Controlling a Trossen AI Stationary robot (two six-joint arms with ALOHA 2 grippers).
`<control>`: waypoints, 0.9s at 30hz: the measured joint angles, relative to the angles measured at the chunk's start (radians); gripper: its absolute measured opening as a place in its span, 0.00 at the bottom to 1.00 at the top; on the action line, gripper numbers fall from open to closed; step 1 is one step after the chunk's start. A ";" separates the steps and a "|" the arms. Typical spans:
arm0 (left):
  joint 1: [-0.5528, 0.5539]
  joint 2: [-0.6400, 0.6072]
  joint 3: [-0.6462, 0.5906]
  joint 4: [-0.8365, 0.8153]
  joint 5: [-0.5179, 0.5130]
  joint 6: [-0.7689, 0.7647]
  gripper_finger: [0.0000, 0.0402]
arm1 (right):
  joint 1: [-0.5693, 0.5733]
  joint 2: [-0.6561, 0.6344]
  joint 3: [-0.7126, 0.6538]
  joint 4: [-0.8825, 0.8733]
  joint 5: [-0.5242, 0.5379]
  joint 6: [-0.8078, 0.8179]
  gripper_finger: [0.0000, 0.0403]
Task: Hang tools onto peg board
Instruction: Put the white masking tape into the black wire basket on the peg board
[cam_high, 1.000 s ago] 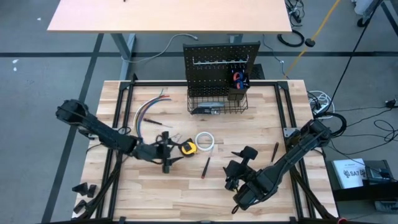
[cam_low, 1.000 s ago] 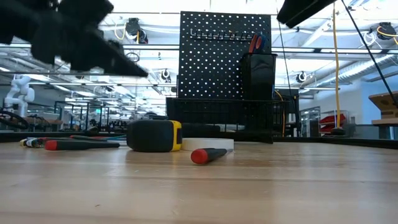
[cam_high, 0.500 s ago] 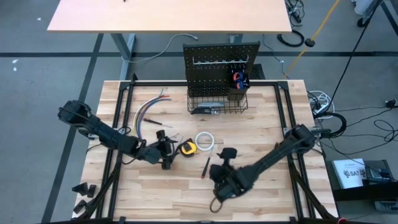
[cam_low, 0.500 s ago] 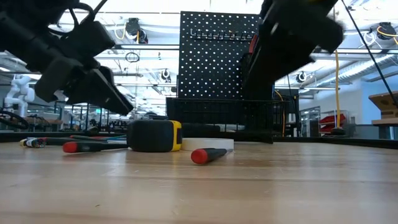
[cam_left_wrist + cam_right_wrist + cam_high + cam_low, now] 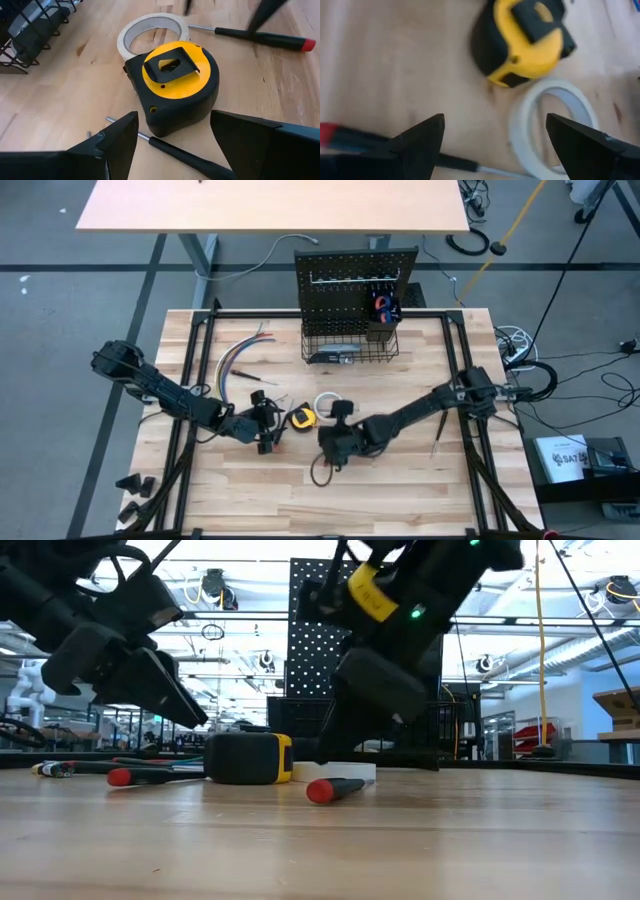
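Peg board point(image 5: 355, 280): upright black perforated panel at the far edge of the pale wooden table point(image 5: 420, 470), silver hook rail point(image 5: 350, 278) across its upper part. Black wire basket point(image 5: 350, 348) at its foot holds a dark flat object, which I cannot identify. Small black cup point(image 5: 381, 330) on the panel's right holds red- and blue-handled items, standing upright.

Tools lie loose mid-table. Yellow-and-black tape measure point(image 5: 175, 90), belt clip up, rests touching a white tape roll point(image 5: 152, 35). A black-shafted screwdriver with red cap point(image 5: 265, 39) lies beyond them; another thin dark-handled screwdriver point(image 5: 175, 152) lies just beside the tape measure on the near side. In the low view a red-tipped screwdriver point(image 5: 335, 788) sits in front of the roll, and a second red-and-black one point(image 5: 145, 776) to the left. A bundle of coloured wires point(image 5: 240, 352) lies further left, near the board.

Left gripper point(image 5: 268, 420): low, just left of the tape measure, fingers spread, holding nothing. Right gripper point(image 5: 335, 442): reaching in over the screwdriver and roll, fingers apart, empty.
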 joint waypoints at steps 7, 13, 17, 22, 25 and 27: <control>0.001 0.000 0.000 0.006 0.000 0.000 0.63 | -0.118 0.000 0.001 -0.001 -0.145 -0.034 0.84; 0.001 0.000 0.000 0.019 0.000 0.001 0.63 | -0.192 0.000 0.001 -0.057 -0.212 -0.004 0.79; 0.001 0.000 0.000 0.019 0.000 0.002 0.63 | -0.206 0.000 -0.022 -0.058 -0.289 0.019 0.63; 0.001 0.000 0.000 0.019 0.000 0.002 0.63 | -0.207 -0.009 -0.108 0.014 -0.358 0.054 0.43; 0.001 0.000 0.000 0.023 0.000 0.002 0.63 | -0.201 -0.011 -0.163 0.054 -0.358 0.086 0.34; 0.001 -0.001 0.003 0.025 -0.002 0.002 0.63 | -0.195 -0.012 -0.181 0.059 -0.351 0.108 0.27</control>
